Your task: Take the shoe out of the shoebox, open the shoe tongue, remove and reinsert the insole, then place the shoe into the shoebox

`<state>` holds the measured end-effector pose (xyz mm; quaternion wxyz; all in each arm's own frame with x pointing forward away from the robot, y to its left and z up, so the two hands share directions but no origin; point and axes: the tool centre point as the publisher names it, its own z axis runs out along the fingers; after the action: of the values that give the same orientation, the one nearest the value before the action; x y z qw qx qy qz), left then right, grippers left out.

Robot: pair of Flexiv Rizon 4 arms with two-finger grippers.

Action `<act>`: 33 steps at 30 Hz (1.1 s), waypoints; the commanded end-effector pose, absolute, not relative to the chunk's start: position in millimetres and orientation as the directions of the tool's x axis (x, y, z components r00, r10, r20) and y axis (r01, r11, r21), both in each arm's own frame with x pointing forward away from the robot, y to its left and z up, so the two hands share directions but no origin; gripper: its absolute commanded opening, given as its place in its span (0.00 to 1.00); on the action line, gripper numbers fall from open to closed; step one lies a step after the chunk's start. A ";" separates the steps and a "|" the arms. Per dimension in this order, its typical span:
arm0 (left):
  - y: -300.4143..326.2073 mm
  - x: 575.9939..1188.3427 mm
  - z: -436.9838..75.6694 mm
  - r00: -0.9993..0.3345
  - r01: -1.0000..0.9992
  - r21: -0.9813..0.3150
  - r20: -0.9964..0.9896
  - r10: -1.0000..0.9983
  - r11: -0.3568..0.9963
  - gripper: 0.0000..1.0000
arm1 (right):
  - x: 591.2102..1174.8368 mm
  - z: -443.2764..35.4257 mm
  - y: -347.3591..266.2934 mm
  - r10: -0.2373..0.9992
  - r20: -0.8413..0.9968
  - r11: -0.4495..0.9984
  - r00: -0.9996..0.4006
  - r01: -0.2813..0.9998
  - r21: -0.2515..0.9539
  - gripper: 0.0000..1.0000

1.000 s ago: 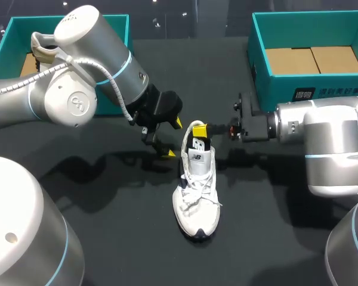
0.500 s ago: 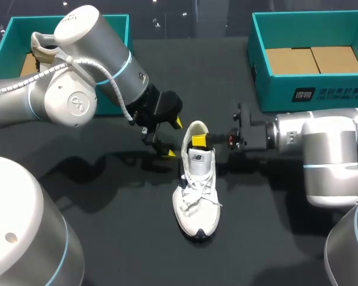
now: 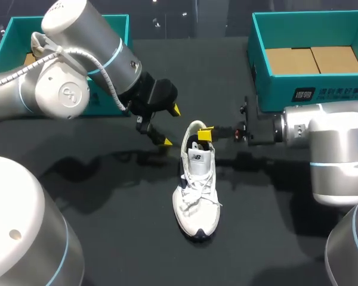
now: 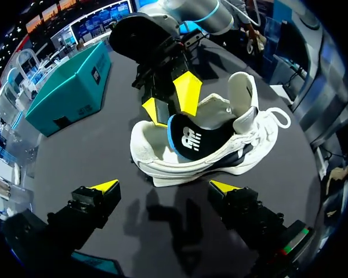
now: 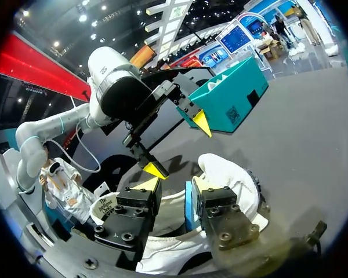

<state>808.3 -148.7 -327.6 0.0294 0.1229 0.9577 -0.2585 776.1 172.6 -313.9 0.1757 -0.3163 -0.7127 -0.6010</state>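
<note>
A white lace-up shoe (image 3: pixel 197 182) lies on its sole near the middle of the dark bench (image 3: pixel 107 202), out of any box, with its toe toward 6 o'clock and its heel toward 12 o'clock. A black insole (image 4: pixel 197 136) with a blue edge sits partly inside it. The insole's printed heel end is tilted up out of the shoe opening.

The right tool (image 3: pixel 206 134) comes in from 3 o'clock and sits at the heel rim, right over the opening. Its two yellow-tipped fingers (image 5: pixel 148 184) stand apart. In the right wrist view the insole's blue edge lies against the inner face of one finger while the other is clear of it, so the tool is open, not gripping.

The left tool (image 3: pixel 167 126) hangs well above the bench at about 10 o'clock from the shoe's heel, near it but apart. Its fingers are spread wide with nothing between them.

One teal shoebox (image 3: pixel 310 89) stands at 2 o'clock from the shoe with bare cardboard showing inside. A second teal shoebox (image 3: pixel 110 24) stands at 10 o'clock, partly hidden behind the left arm.
</note>
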 end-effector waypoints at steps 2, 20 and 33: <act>-133.1 803.8 -314.3 -0.963 0.270 -0.480 -0.135 0.233 0.835 1.00 | 775.3 -313.8 152.4 0.263 0.658 0.077 -0.706 0.695 0.715 0.34; -78.1 829.2 -284.5 -0.941 0.339 -0.431 -0.168 0.294 0.836 1.00 | 781.0 -309.3 88.7 0.472 0.693 0.125 -0.545 0.820 0.559 0.31; -35.1 856.0 -248.5 -0.902 0.426 -0.340 -0.233 0.364 0.838 1.00 | 778.8 -280.6 62.5 0.712 0.569 0.171 -0.411 0.888 0.427 0.00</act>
<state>859.9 -41.2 -260.4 0.0818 0.2067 0.9545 -0.1989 785.9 67.4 -301.9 0.1467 -0.5033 -0.7352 -0.4296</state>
